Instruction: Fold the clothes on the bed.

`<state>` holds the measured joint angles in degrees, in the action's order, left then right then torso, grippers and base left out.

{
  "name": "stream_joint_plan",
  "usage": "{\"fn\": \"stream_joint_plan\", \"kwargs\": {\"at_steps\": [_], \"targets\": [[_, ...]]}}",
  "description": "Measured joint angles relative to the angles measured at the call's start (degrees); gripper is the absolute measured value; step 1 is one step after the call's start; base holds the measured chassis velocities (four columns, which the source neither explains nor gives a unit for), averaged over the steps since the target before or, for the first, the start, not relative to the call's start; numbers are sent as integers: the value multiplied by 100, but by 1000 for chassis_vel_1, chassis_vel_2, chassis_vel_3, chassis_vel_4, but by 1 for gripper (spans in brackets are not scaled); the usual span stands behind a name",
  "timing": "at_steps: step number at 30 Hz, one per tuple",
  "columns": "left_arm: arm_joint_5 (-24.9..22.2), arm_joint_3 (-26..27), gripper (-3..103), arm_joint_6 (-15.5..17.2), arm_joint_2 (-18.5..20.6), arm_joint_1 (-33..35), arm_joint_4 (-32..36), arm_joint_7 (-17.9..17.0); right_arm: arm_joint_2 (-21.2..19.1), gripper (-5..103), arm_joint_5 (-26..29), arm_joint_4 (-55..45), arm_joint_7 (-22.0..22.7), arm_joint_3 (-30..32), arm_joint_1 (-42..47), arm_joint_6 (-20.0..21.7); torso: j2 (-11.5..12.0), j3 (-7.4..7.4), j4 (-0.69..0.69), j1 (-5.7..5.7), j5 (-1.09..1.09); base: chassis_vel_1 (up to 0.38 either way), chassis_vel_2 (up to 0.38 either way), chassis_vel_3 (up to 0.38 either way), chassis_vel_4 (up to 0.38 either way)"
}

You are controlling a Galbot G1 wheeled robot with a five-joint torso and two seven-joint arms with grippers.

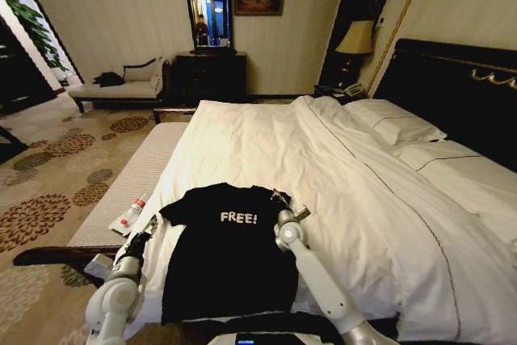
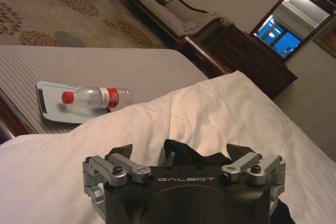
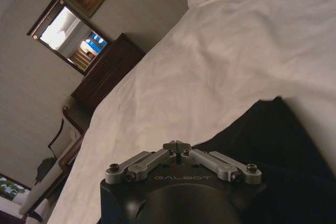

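The clothes (image 1: 230,252), a black T-shirt with white "FREE!" lettering, lie flat and face up near the foot of the bed (image 1: 323,151). My left gripper (image 1: 149,230) is at the shirt's left sleeve. In the left wrist view the left gripper (image 2: 178,155) is open, with the black sleeve (image 2: 195,158) between its spread fingers. My right gripper (image 1: 282,199) is at the tip of the right sleeve. Seen from the right wrist, the right gripper (image 3: 177,145) is shut at the edge of the black cloth (image 3: 273,145), seemingly pinching it.
A water bottle (image 1: 133,212) lies on a white card on the pale bench (image 1: 141,171) left of the bed. The dark headboard (image 1: 452,86) and pillows (image 1: 404,128) are at the right. A dresser with a mirror (image 1: 212,74) and a chaise (image 1: 121,88) stand far back.
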<state>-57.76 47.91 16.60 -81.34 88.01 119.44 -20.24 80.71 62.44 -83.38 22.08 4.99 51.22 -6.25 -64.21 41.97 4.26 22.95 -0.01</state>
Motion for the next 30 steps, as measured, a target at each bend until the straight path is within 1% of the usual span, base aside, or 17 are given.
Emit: {"fn": "stream_joint_plan", "kwargs": {"at_steps": [3, 9, 11, 12, 13, 14, 17, 18, 19, 20, 22, 23, 25, 26, 27, 29, 30], "targets": [[-1, -1, 100, 0, 0, -10, -15, 0, 64, 0, -65, 72, -6, -37, -23, -6, 0, 0, 0, 0, 0, 0, 0, 0, 0], [1, -33, 100, 0, -6, -40, -70, 0, 156, -1, -472, 173, -124, -143, 5, -12, 0, 0, 0, 0, 0, 0, 0, 0, 0], [2, -44, 100, 0, -5, -48, -82, 0, 114, 10, -587, 10, -396, -181, 133, -142, 0, 0, 0, 0, 1, 0, 0, 0, 0], [2, -44, 100, 0, -5, -48, -82, 0, 114, 10, -587, 10, -396, -181, 133, -142, 0, 0, 0, 0, 1, 0, 0, 0, 0], [2, -47, 100, 1, -3, -50, -85, 0, 69, 15, -627, -171, -614, -180, 216, -255, 0, 0, 0, 0, 1, 0, 0, 0, 0], [2, -51, 100, 1, 1, -51, -87, 0, 37, 15, -632, -332, -781, -163, 283, -354, 0, 0, 0, 0, 1, 0, 0, 0, 0], [3, -59, 100, 3, 18, -51, -92, 1, -97, 31, -336, -1013, -1243, 100, 537, -647, 0, -2, 0, -1, 1, 0, 0, 0, 0], [3, -59, 100, 3, 18, -51, -92, 1, -97, 31, -336, -1013, -1243, 100, 537, -647, 0, -2, 0, -1, 1, 0, 0, 0, 0], [2, -62, 100, 3, 23, -50, -92, 2, -139, 37, -186, -1151, -1247, 223, 600, -669, 0, -2, 0, -2, 1, 0, 0, 0, 0], [2, -64, 100, 3, 27, -48, -92, 2, -178, 37, -20, -1245, -1135, 355, 656, -661, 0, -2, 0, -2, 1, 0, 0, 0, 0], [1, -74, 100, 3, 33, -43, -91, 5, -284, 47, 402, -1319, -615, 683, 786, -491, 0, -1, 1, -1, 1, 0, 0, 0, 0], [1, -74, 100, 3, 33, -43, -91, 5, -284, 47, 402, -1319, -615, 683, 786, -491, 0, -1, 1, -1, 1, 0, 0, 0, 0], [0, -84, 100, 3, 33, -38, -87, 6, -345, 58, 515, -1321, -239, 866, 903, -322, 0, -1, 1, -1, 2, 0, 0, 0, 0], [-1, -89, 100, 3, 33, -35, -79, 7, -377, 58, 555, -1342, -34, 951, 985, -198, 0, -1, 1, -1, 1, 0, 0, 0, 0], [-2, -94, 100, 3, 36, -32, -66, 7, -408, 69, 659, -1420, 269, 1059, 1126, 52, 0, -1, 2, -1, 2, 0, 0, 0, 0], [-3, -96, 100, 3, 40, -30, -62, 7, -410, 69, 733, -1467, 395, 1095, 1190, 165, 0, -1, 2, -1, 2, 0, 0, 0, 0], [-3, -98, 100, 3, 44, -29, -57, 8, -409, 74, 812, -1511, 495, 1124, 1244, 263, 0, -1, 1, -1, 2, 0, 0, 0, 0]]}}
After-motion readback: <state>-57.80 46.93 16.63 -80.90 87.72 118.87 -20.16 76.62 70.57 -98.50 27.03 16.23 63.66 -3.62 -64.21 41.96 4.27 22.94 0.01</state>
